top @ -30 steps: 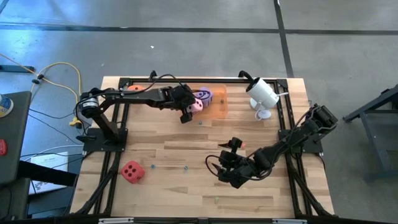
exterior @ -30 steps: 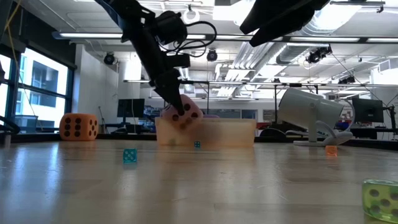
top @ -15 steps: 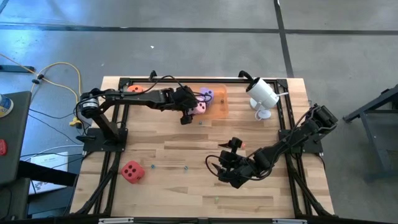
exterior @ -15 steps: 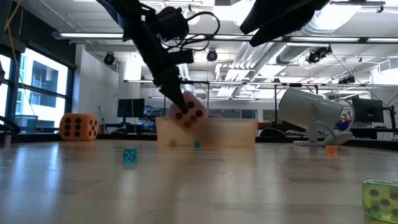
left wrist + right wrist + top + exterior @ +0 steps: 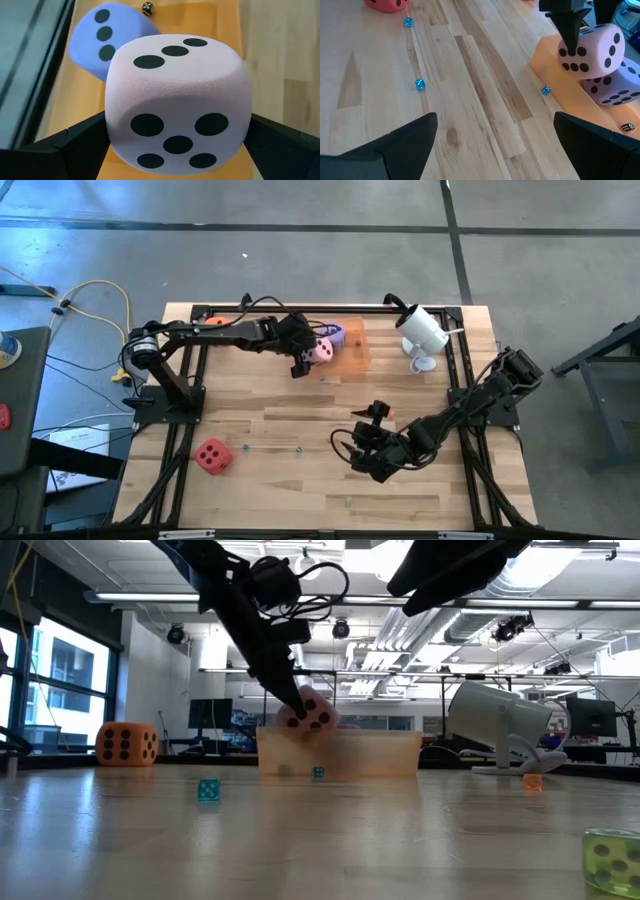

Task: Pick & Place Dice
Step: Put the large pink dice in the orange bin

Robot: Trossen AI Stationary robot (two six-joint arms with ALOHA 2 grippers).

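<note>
pink die [image 5: 176, 102]: soft, light foam; it has flat sides.
left gripper [image 5: 308, 356]: open around the pink die.
right gripper [image 5: 366, 463]: spread wide, empty.

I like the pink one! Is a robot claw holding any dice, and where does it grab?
No. The left claw is open around two opposite sides of the pink die, above the orange tray.

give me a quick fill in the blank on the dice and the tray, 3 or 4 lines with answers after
1. The left gripper is open around the ____ die over the orange tray.
2. The face of that die toward the left wrist camera shows ____ pips.
3. The die already in the tray, beside that one, is ____.
4. The red die sits on the table, ____ the tray.

Missing words: pink; five; purple; outside
</note>
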